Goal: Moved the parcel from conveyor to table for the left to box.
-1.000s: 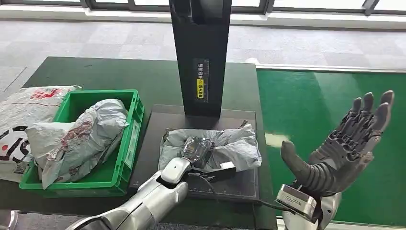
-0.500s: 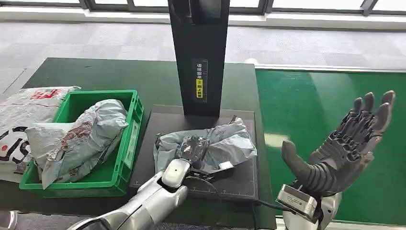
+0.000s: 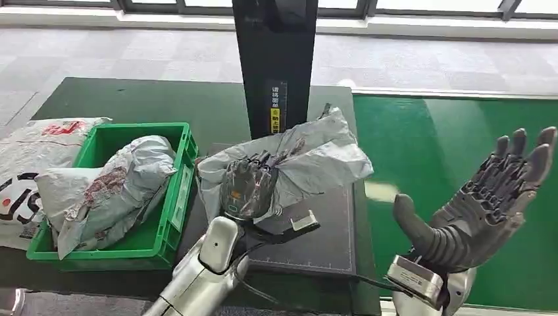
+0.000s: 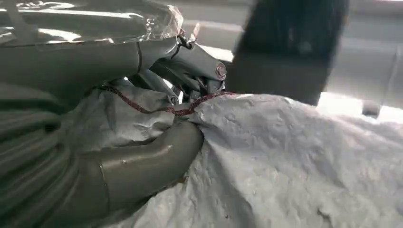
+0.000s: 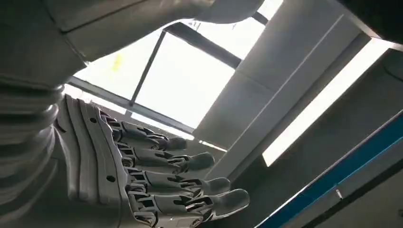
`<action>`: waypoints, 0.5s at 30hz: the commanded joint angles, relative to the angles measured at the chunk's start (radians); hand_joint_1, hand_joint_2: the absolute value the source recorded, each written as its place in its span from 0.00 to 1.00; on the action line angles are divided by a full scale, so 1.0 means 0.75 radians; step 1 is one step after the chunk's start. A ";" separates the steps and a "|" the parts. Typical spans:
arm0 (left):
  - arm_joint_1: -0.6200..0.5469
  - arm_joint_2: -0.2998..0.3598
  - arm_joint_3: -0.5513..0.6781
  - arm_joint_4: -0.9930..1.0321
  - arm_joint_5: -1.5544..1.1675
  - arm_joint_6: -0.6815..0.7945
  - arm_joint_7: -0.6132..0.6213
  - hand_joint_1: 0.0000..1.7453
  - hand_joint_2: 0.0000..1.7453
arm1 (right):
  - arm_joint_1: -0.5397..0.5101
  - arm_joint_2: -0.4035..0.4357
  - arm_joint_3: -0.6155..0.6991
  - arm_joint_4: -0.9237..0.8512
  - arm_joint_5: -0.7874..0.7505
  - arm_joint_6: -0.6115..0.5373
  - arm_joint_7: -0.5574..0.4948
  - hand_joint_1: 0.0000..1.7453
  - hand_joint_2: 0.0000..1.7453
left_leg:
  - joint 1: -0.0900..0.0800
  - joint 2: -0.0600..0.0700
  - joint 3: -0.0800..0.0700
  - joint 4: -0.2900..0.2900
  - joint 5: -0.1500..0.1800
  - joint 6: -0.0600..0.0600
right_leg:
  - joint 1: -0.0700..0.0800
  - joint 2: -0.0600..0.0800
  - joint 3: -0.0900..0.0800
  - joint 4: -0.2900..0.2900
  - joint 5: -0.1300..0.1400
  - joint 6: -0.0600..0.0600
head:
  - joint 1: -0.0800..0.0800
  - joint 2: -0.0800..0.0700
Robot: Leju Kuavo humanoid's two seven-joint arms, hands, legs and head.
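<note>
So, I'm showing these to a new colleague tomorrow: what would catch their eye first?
Probably the crumpled grey parcel that the left hand grips, raised above the black mat before the dark post. Next, the right hand, held up open over the green conveyor, holding nothing. Then the green crate at the left, with another grey bag in it.

Grey tiled floor (image 3: 131,52), window frames beyond

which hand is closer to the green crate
Left. The left hand grips the grey parcel just beside the green crate; the right hand is raised open over the green conveyor, far to the other side.
</note>
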 commanded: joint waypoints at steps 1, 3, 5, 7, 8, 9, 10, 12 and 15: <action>0.166 -0.044 0.353 -0.600 -0.004 -0.005 -0.154 1.00 1.00 | 0.024 0.077 -0.093 0.005 -0.010 0.001 -0.004 0.00 1.00 | 0.001 0.005 0.000 -0.001 -0.001 0.001 | 0.001 0.003 -0.002 -0.001 0.001 -0.003 | 0.000 0.000; 0.169 -0.063 0.388 -0.630 0.006 -0.005 -0.189 1.00 1.00 | 0.015 0.077 -0.093 0.011 -0.007 0.001 -0.004 0.00 1.00 | 0.001 0.005 -0.001 -0.002 0.000 0.001 | 0.001 0.002 -0.002 -0.001 0.001 -0.003 | 0.000 0.000; 0.170 -0.079 0.425 -0.675 0.006 -0.005 -0.213 1.00 1.00 | 0.005 0.077 -0.091 0.017 -0.003 0.001 -0.004 0.00 1.00 | 0.001 0.005 0.000 -0.002 0.000 0.001 | 0.001 0.001 -0.001 -0.001 0.001 -0.003 | 0.000 0.000; 0.176 -0.091 0.485 -0.722 0.026 -0.005 -0.244 1.00 1.00 | 0.003 0.077 -0.091 0.021 -0.003 0.001 -0.004 0.00 1.00 | 0.001 0.004 -0.003 0.000 -0.001 0.001 | 0.001 0.002 -0.001 0.000 0.000 -0.002 | 0.000 0.000; 0.176 -0.091 0.517 -0.735 0.024 -0.005 -0.237 1.00 1.00 | 0.004 0.077 -0.088 0.024 -0.003 0.001 -0.004 0.00 1.00 | 0.001 0.005 -0.003 -0.002 0.000 0.002 | 0.001 0.002 -0.001 -0.002 0.002 -0.003 | 0.000 0.000; 0.177 -0.091 0.558 -0.742 0.035 -0.005 -0.240 1.00 1.00 | 0.003 0.077 -0.088 0.026 -0.002 0.001 -0.004 0.00 1.00 | 0.000 0.005 -0.005 -0.001 -0.001 0.001 | 0.001 0.003 0.000 0.000 0.001 -0.002 | 0.000 0.000; 0.168 -0.091 0.626 -0.730 0.064 -0.005 -0.253 1.00 1.00 | 0.004 0.077 -0.087 0.027 -0.001 0.001 -0.004 0.00 1.00 | 0.000 0.004 -0.006 -0.001 -0.001 0.001 | 0.001 0.002 0.000 0.000 0.000 -0.002 | 0.000 0.000; 0.145 -0.091 0.795 -0.716 0.155 -0.005 -0.326 1.00 1.00 | 0.005 0.077 -0.082 0.030 -0.004 0.001 -0.004 0.00 1.00 | 0.000 0.005 -0.005 -0.002 -0.001 0.000 | 0.001 0.003 0.000 0.000 0.001 -0.002 | 0.000 0.000; 0.105 -0.091 1.027 -0.635 0.253 -0.005 -0.443 1.00 1.00 | 0.000 0.077 -0.074 0.041 -0.002 0.001 -0.004 0.00 1.00 | 0.001 0.008 -0.003 -0.005 0.000 0.001 | 0.001 0.005 0.001 -0.002 0.002 -0.004 | 0.000 0.000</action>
